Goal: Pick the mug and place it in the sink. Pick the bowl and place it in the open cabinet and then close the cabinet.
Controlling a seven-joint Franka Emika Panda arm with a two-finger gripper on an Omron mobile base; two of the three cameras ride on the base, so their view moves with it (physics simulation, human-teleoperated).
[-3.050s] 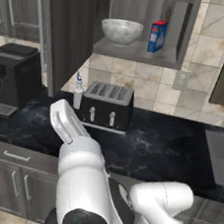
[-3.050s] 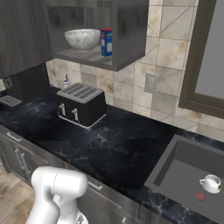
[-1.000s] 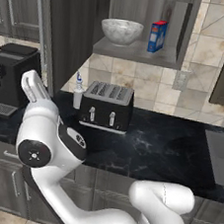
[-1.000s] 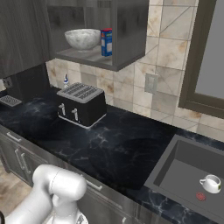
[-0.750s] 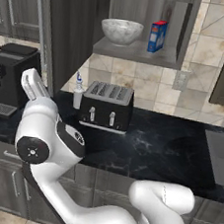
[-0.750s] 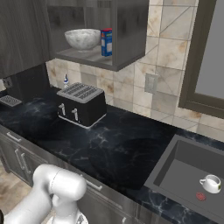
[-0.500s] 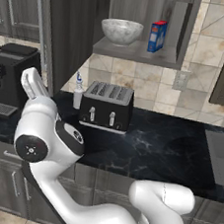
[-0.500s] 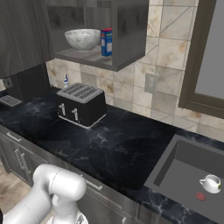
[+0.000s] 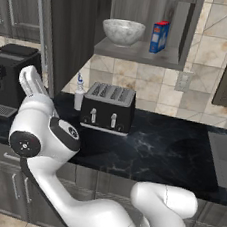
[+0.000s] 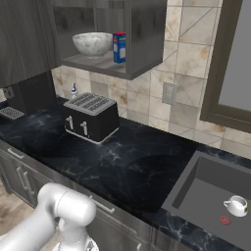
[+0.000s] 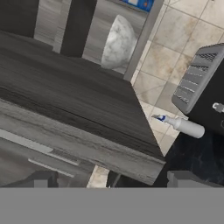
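The whitish speckled bowl (image 9: pixel 123 32) (image 10: pixel 93 43) stands on the shelf of the open cabinet (image 9: pixel 138 53) (image 10: pixel 146 34), beside a blue box (image 9: pixel 160 37). In the hand view the bowl (image 11: pixel 118 43) shows rolled sideways beyond the cabinet's wood-grain door (image 11: pixel 74 107), which swings out over the counter. My gripper (image 11: pixel 114 180) is open, close to that door's lower edge, with nothing between its fingertips (image 11: pixel 43 179). The small white mug (image 10: pixel 236 205) sits in the dark sink (image 10: pixel 206 188), next to the red drain mark.
A black toaster (image 9: pixel 108 107) (image 10: pixel 90 120) and a small spray bottle (image 9: pixel 79 93) (image 11: pixel 183 127) stand on the black marble counter below the cabinet. A coffee machine (image 9: pixel 9 80) is at the far left. The door's silver handle (image 9: pixel 42 31) runs vertically.
My arm has swung left across the counter toward the open door, and over the last second it has edged a little further left. Bowl and mug have not moved.
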